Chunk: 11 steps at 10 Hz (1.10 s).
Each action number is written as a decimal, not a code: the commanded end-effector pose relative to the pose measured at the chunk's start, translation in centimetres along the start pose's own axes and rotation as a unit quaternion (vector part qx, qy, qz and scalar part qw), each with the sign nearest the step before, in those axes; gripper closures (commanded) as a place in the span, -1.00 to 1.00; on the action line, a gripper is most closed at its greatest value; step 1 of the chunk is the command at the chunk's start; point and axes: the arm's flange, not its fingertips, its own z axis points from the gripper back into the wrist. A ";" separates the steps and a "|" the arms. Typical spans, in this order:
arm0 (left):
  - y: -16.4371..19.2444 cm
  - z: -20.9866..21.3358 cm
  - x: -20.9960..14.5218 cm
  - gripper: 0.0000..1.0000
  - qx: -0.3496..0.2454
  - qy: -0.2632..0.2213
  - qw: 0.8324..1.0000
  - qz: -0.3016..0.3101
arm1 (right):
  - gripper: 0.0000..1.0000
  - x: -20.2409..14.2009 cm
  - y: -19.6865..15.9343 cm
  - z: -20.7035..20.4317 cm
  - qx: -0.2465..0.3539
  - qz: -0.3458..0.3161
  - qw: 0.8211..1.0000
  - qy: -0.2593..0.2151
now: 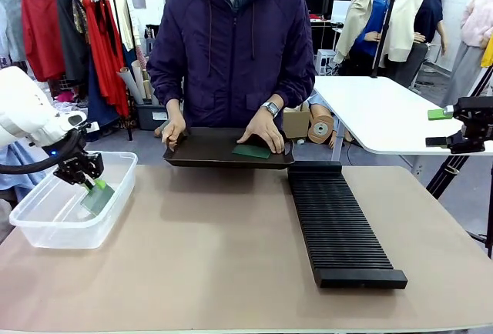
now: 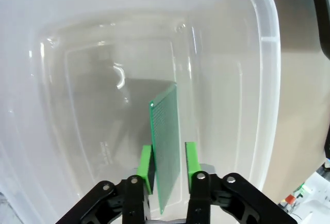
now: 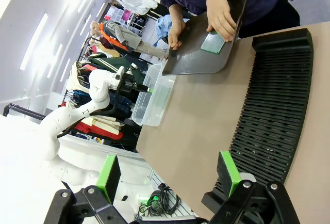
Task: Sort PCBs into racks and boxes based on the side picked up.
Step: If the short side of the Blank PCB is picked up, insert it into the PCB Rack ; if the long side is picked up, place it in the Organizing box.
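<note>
I see the left gripper (image 2: 168, 170) down inside the clear box (image 2: 268, 79). Its pads are parted round a PCB (image 2: 165, 146) standing on edge between them, with a gap on one side, so I read it as released. The right gripper (image 3: 167, 171) is spread wide with nothing in it, hovering off to the right, well away from the rack (image 3: 278, 110). At the far edge the person holds the black tray (image 1: 208, 153), with a second PCB (image 1: 252, 151) flat on it and one hand (image 1: 262, 128) touching it.
</note>
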 end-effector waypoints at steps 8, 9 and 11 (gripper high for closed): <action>-2.5 6.6 -0.7 -1.00 0.068 -0.059 0.996 -0.029 | -1.00 0.1 0.3 0.1 0.001 -0.001 1.000 0.003; -2.7 7.2 -0.8 -1.00 0.068 -0.065 0.995 -0.033 | -1.00 0.1 0.3 0.1 0.001 -0.001 1.000 0.003; -2.6 7.4 -0.9 -1.00 0.065 -0.066 0.995 -0.036 | -1.00 0.1 0.3 0.1 0.001 -0.001 1.000 0.003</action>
